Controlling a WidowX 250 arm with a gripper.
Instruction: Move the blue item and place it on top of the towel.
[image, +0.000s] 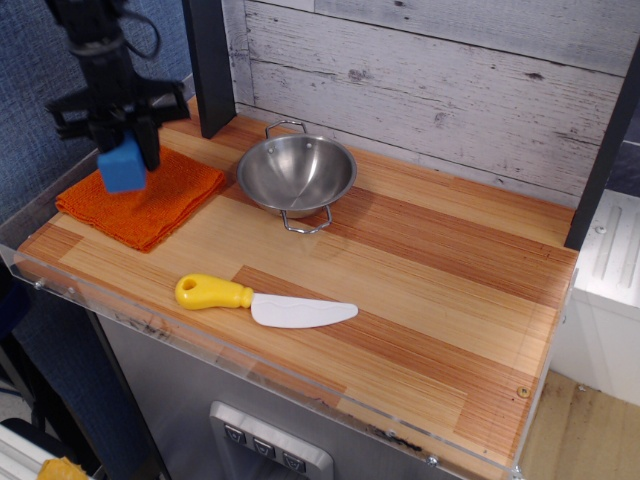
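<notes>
The blue block (123, 168) hangs just above the orange towel (150, 205), held between the black fingers of my gripper (122, 150), which is shut on it. The towel lies flat at the left end of the wooden counter, and the block sits over its back-left part. Whether the block touches the cloth I cannot tell. The arm rises from the gripper toward the top left corner.
A steel bowl (296, 173) with wire handles stands right of the towel. A toy knife (265, 302) with a yellow handle lies near the front edge. A dark post (208, 60) rises behind the towel, with a plank wall at the back.
</notes>
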